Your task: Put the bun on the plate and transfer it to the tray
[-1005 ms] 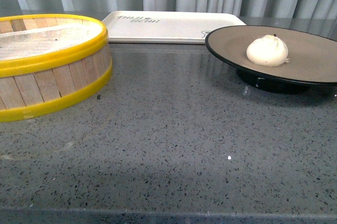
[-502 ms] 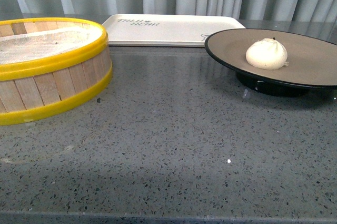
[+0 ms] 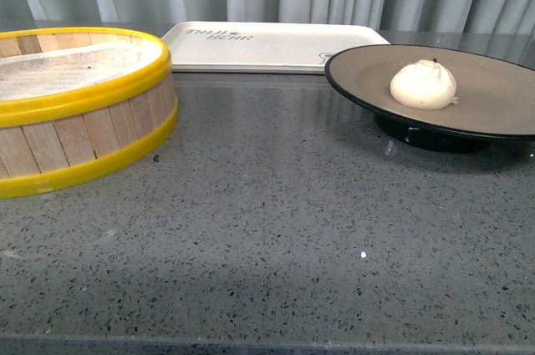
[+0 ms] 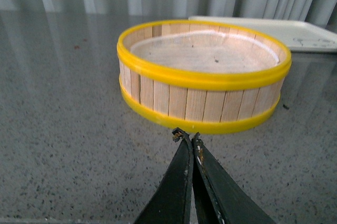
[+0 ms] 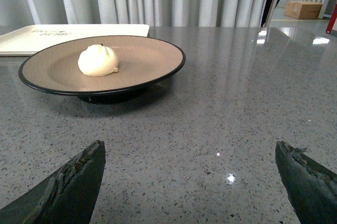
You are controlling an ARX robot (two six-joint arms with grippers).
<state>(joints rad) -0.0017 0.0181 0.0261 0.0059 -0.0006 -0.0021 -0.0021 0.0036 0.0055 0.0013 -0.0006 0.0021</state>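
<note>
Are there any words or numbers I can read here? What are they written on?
"BEAR": seemingly, the lower line of dark lettering on the tray.
Upper line on the tray: too blurred to read.
No writing seen on the plate, the bun or the steamer basket.

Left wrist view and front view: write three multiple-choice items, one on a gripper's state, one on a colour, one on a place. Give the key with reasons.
1. The left gripper is:
A. wide open
B. shut, holding nothing
C. half open

2. The basket has bands that are:
A. yellow
B. black
C. white

3. The bun lies:
A. in the basket
B. on the plate
C. in the left gripper

Key:
1 B, since its fingers meet at the tips with nothing between them.
2 A, since both the top and the bottom band are yellow.
3 B, since it sits on the plate's tan inside.
</note>
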